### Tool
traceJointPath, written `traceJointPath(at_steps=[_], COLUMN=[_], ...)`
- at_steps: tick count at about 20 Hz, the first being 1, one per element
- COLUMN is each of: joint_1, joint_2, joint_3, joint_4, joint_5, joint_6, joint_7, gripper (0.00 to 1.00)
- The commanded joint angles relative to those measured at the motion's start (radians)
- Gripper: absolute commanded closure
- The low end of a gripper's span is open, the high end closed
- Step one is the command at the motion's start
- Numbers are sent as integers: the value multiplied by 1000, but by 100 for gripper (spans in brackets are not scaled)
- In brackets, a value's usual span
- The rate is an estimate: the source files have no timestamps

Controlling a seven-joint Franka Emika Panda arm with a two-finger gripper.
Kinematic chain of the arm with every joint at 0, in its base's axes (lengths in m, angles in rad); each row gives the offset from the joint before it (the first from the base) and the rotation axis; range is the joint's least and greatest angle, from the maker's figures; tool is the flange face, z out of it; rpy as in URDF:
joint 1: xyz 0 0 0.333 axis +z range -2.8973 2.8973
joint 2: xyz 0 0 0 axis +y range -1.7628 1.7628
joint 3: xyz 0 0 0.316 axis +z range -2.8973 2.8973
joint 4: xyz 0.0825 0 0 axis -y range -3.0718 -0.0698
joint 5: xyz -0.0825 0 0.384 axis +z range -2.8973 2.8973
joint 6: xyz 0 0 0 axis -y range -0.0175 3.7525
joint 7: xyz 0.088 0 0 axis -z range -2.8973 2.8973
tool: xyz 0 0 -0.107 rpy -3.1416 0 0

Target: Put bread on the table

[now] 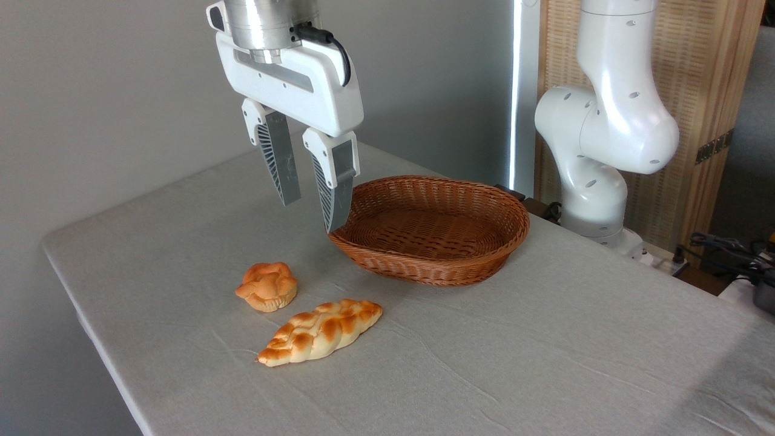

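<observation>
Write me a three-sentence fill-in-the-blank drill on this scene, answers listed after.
1. The braided bread lies on the ____, outside the basket.
2. The basket holds ____.
3. The gripper hangs above the table with its fingers ____ and nothing between them.

Missing words: table; nothing; open

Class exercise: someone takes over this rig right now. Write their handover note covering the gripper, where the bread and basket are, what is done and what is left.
Gripper: open, empty, raised above the table beside the basket's left rim.
Braided loaf: lying flat on the grey-clothed table, in front of the wicker basket, clear of it.
Small knotted bun: on the table beside the loaf, apart from it.
Basket: empty.
Done: the bread is on the table.
Left: seemingly nothing but parking the arm.
</observation>
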Motion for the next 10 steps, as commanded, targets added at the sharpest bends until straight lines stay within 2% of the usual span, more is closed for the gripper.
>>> traceJointPath(at_steps=[1,4,10], joint_1=[52,52,50], joint_2=[19,18,18], joint_3=[-53,-52,-42], joint_4=[36,36,36], joint_5=[17,49,53], joint_6=[-37,-37,-37], joint_7=[2,7,11], gripper=[0,0,0])
